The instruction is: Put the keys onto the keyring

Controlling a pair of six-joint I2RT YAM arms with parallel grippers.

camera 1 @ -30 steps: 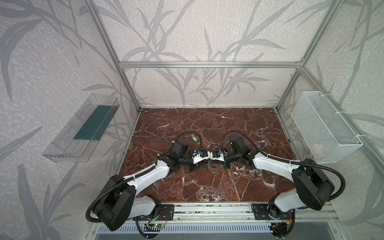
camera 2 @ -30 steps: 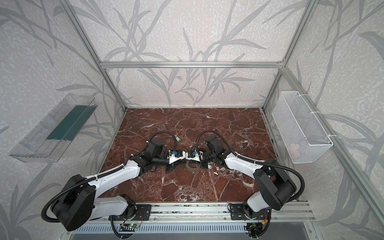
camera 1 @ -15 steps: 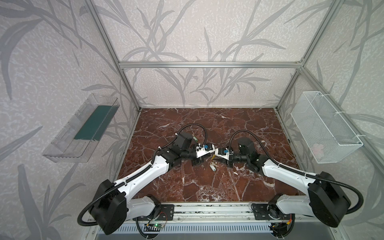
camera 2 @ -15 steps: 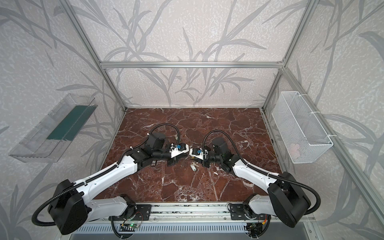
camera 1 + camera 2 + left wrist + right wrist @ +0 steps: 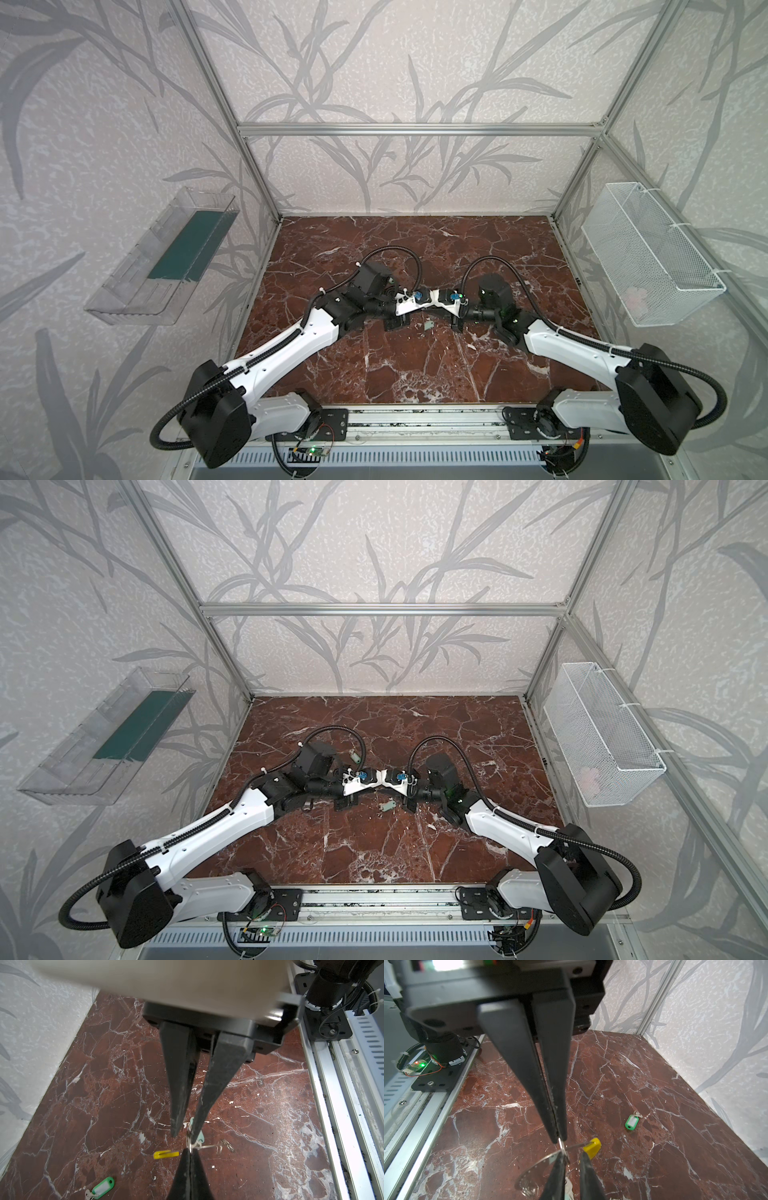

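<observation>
Half a second ago the arms stood only slightly parted. Now the left gripper [image 5: 189,1151] and right gripper [image 5: 185,1136] meet tip to tip again over the tabletop [image 5: 415,374], which I judge a fresh threading attempt, not a finished one. Left jaws are shut on the thin wire of the keyring [image 5: 592,1147], held in the air with its yellow sleeve [image 5: 166,1154] to one side. Right jaws stand a narrow gap apart at the mint key [image 5: 428,327], no grip visible; the green-tagged key [image 5: 632,1122] lies well apart.

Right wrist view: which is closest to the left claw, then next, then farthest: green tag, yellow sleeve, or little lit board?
1. Yellow sleeve, right beside the left claw.
2. Green tag, on the table toward the back wall.
3. Lit board, far off by the front rail.
</observation>
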